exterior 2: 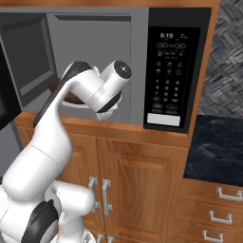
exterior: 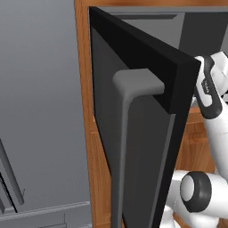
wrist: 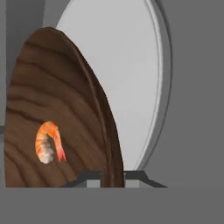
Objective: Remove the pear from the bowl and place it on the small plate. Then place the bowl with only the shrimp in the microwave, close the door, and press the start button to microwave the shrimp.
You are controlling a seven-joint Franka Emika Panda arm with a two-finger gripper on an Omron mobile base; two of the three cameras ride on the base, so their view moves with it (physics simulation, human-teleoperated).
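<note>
The gripper (wrist: 112,177) sat nearest the lens in the hand view, its two dark tips pinched on the rim of the bowl (wrist: 65,109), one tip on each side of the wooden wall. Inside the bowl lay the shrimp (wrist: 47,142), alone, no pear beside it. Beyond the rim spread the pale round turntable (wrist: 127,78) on the grey floor of the microwave (exterior 2: 137,61), so the bowl appeared to be within the cavity, though whether it rested on the turntable could not be told. The step, as I judged it, was setting down: lower it level, release only once seated, then withdraw straight, clear of the door (exterior: 138,133), which stood wide open.
</note>
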